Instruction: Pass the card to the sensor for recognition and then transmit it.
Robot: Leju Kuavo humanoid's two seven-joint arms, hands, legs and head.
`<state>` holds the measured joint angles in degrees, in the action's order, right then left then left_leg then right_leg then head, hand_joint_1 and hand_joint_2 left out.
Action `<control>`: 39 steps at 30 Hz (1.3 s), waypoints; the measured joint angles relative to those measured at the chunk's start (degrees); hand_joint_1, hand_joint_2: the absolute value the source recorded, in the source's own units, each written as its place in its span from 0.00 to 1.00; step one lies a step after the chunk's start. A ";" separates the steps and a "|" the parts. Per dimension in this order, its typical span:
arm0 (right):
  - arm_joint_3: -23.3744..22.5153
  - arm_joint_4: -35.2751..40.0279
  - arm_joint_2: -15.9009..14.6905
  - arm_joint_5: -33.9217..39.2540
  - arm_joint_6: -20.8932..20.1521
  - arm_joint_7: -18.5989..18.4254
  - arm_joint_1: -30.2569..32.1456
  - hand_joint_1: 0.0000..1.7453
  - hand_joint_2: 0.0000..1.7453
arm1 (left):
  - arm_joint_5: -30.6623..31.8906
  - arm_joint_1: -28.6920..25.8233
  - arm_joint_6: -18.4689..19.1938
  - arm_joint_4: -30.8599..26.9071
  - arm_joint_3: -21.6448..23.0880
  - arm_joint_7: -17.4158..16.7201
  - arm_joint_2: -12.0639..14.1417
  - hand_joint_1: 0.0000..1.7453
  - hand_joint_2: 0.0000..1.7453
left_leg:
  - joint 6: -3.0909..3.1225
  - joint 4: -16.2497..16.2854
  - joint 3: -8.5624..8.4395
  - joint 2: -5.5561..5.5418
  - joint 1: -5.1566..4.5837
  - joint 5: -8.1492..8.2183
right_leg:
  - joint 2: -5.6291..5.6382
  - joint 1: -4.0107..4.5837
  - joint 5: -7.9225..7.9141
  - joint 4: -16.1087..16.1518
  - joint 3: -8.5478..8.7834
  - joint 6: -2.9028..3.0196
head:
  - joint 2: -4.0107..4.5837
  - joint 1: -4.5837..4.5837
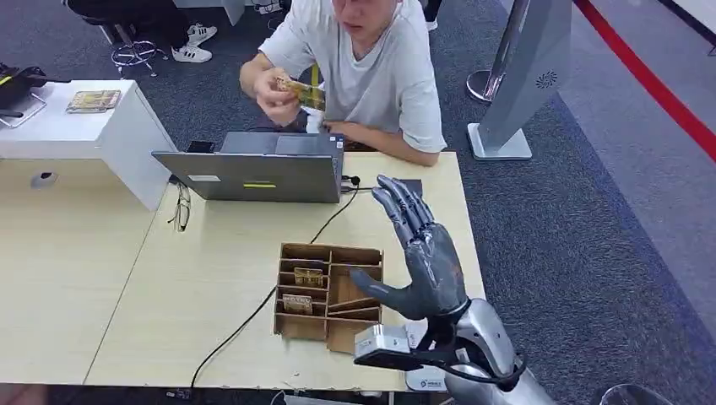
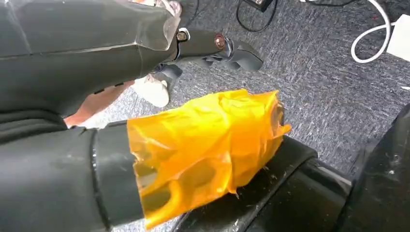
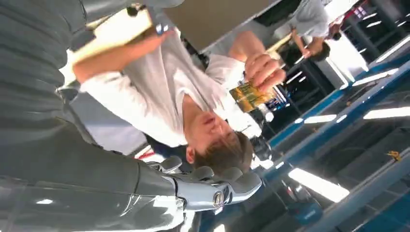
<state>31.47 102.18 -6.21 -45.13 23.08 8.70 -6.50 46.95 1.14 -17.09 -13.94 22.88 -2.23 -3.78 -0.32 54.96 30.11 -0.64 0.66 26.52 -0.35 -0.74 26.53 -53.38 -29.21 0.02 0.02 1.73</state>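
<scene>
- card [image 1: 302, 93] in the person's hand [image 1: 277, 94], raised behind the laptop [image 1: 253, 173]; long axis roughly level across head view, face tilted
- right hand [image 1: 420, 253] upright over table [image 1: 211, 253], fingers spread, holding nothing
- cardboard organizer [image 1: 328, 295] holds more cards
- right wrist view shows card [image 3: 247, 95] from the other side
- left hand [image 2: 212, 46]: can't tell its state; orange wrap [image 2: 208, 145] near it

We see our right hand [image 1: 420, 253] raised upright on its silver arm [image 1: 490, 354], palm turned inward, fingers [image 1: 404, 207] spread and pointing up with the thumb [image 1: 376, 287] stretched sideways, gripping nothing, while our left hand [image 2: 203, 46] hangs low with its fingers loosely curled around nothing.
</scene>
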 joint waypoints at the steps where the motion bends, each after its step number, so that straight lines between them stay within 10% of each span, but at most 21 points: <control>1: -0.22 0.00 0.00 0.61 0.15 0.63 0.61 0.00 1.00 | -0.15 -0.01 -0.07 0.00 0.02 0.00 0.00 0.00 0.00 | 0.00 0.00 0.01 0.00 0.00 0.00 | 0.00 0.00 0.00 0.00 0.00 0.00 | 0.00 0.00; 4: -0.66 0.02 -0.02 0.94 0.28 1.44 1.77 0.00 1.00 | -0.31 -0.03 -0.15 0.00 0.02 0.00 0.00 0.00 0.00 | 0.00 0.00 0.01 0.02 0.00 0.00 | 0.00 0.00 0.00 0.00 0.00 0.00 | 0.00 0.00; 5: -0.76 0.02 -0.02 0.94 0.31 1.44 1.90 0.00 0.00 | -0.31 -0.03 -0.15 0.00 0.02 0.00 0.00 0.00 0.00 | 0.00 0.00 0.00 0.02 0.00 0.00 | 0.00 0.00 0.00 0.00 0.00 0.00 | 0.00 0.00; 39: -2.06 3.43 -0.70 20.10 0.70 13.42 19.17 0.00 0.00 | -5.14 -1.94 -4.52 0.57 -0.50 3.06 0.02 0.00 0.00 | 0.01 0.00 0.04 0.05 0.00 0.03 | 0.02 0.00 0.02 0.01 -0.03 -0.02 | 0.00 0.00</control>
<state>29.42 105.61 -6.91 -25.03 23.78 22.12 12.66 41.81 -0.80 -21.62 -13.38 22.38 0.83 -3.76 -0.31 54.95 30.15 -0.59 0.66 26.54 -0.32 -0.74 26.55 -53.37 -29.24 0.00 0.02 1.73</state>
